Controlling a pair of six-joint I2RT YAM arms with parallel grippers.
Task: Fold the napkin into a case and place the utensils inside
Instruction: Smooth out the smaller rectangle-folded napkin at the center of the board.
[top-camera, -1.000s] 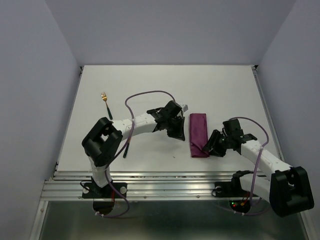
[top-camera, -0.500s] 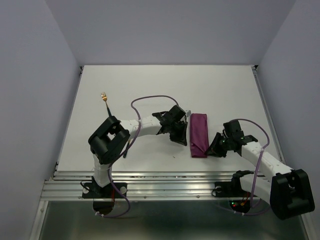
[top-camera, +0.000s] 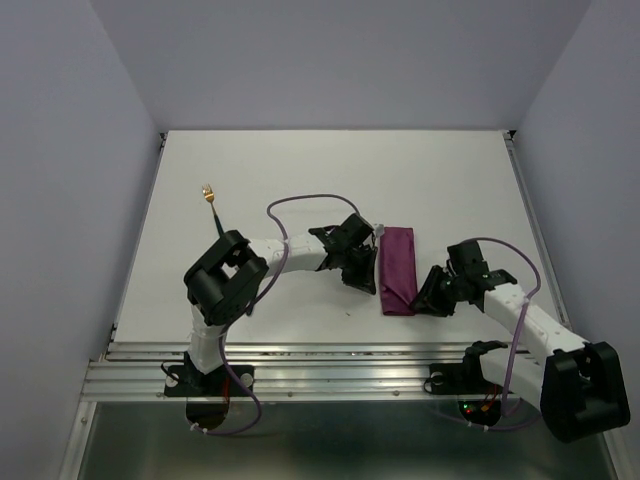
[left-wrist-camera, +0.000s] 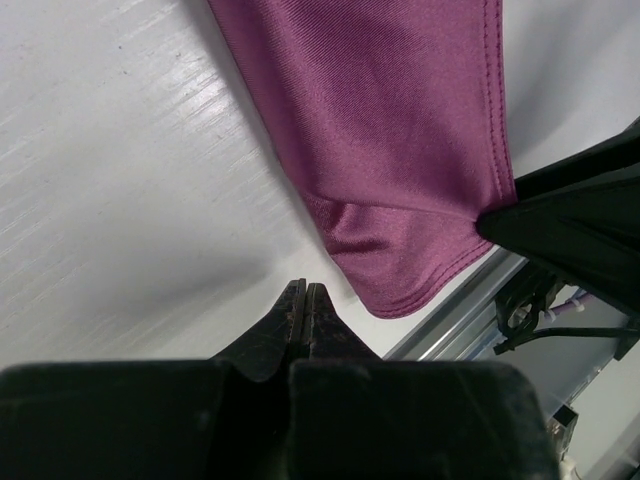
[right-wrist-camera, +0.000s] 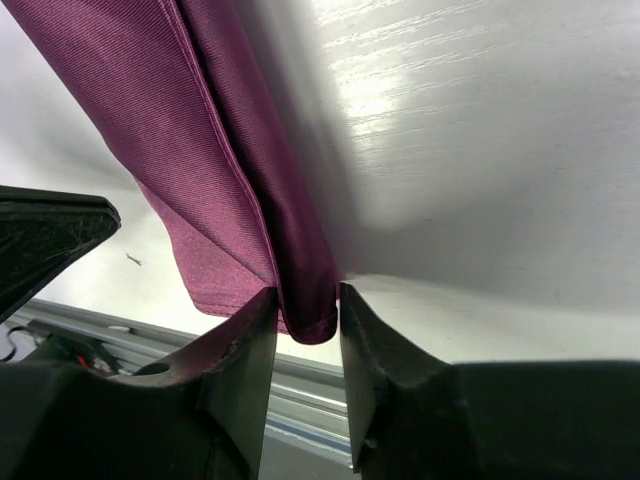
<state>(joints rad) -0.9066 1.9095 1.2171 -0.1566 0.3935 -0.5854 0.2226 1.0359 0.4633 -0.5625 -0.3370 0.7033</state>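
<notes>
Left arm (top-camera: 290, 248): white links, chunky black joints, purple cable (top-camera: 300, 200) looping off it. Right arm (top-camera: 525, 315) matches. Left gripper (left-wrist-camera: 303, 295), matte black, tapered fingers.

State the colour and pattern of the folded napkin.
The napkin is plain plum-purple; left wrist view shows it best.

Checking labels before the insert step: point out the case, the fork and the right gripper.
case (top-camera: 398, 262), top external view, middle of the folded strip.
fork (top-camera: 212, 209), top external view, black handle just below the gold head.
right gripper (right-wrist-camera: 307, 295), right wrist view, midway between its fingers, at the case's near corner.
</notes>
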